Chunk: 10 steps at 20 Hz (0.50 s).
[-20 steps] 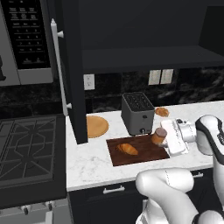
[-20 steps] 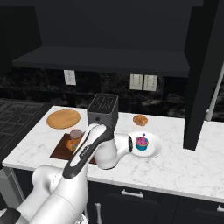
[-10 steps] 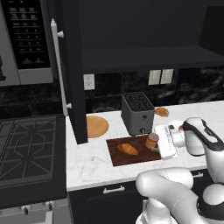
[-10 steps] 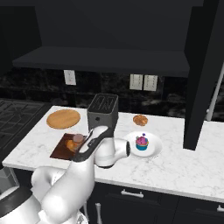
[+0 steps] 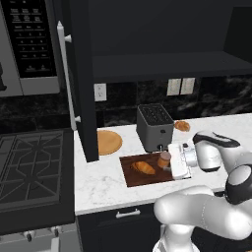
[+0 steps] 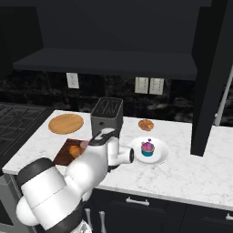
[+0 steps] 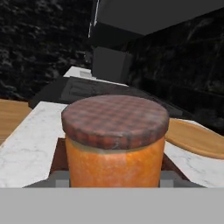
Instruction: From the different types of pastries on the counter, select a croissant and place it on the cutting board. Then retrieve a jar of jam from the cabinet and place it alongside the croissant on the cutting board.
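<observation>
The orange jar of jam (image 7: pixel 114 144) with a checked lid stands upright between my fingers, over the right end of the dark reddish cutting board (image 5: pixel 132 178). My gripper (image 5: pixel 166 161) comes in from the right and is shut on the jar (image 5: pixel 163 158); its base is hidden in the hand view. The golden croissant (image 5: pixel 143 167) lies on the board just left of the jar, also seen as the croissant (image 6: pixel 75 151) beside my arm. The cupcake (image 6: pixel 147 148) sits on a white plate (image 6: pixel 160 155). Another baked piece (image 5: pixel 182 126) lies near the wall.
A dark toaster (image 5: pixel 154 126) stands right behind the board. The round wooden plate (image 5: pixel 109 141) lies to its left. The open cabinet door (image 5: pixel 78 98) with a white bar handle hangs above the counter's left end. A stove (image 5: pixel 29 165) borders the counter (image 5: pixel 98 184).
My gripper has carried the jar leftward and slightly down, from beside the board's right edge to over its right end. The croissant has not moved.
</observation>
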### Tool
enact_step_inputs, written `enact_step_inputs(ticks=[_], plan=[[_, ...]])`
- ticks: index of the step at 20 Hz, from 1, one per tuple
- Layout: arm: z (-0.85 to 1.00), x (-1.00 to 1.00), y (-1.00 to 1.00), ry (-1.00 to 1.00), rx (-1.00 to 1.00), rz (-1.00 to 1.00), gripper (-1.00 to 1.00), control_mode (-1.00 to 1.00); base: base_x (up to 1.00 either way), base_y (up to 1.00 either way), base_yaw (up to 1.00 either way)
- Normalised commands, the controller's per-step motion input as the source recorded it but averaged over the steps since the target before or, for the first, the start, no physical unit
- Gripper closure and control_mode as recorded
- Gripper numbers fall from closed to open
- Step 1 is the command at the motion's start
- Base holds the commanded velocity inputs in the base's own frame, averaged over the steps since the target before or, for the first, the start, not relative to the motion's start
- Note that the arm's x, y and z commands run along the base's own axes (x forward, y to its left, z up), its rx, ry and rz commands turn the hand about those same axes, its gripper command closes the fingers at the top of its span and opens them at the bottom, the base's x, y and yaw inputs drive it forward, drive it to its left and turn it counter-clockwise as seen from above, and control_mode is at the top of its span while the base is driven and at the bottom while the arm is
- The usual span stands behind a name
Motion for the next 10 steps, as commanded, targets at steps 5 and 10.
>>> enact_step_inputs(ticks=[5,10], plan=[[-0.38,0.44,-0.2,0.0,0.0,0.01,1.0,-1.0,0.0,0.0,0.0],[-0.5,0.31,-0.01,0.0,0.0,0.02,1.0,-1.0,0.0,0.0,0.0]])
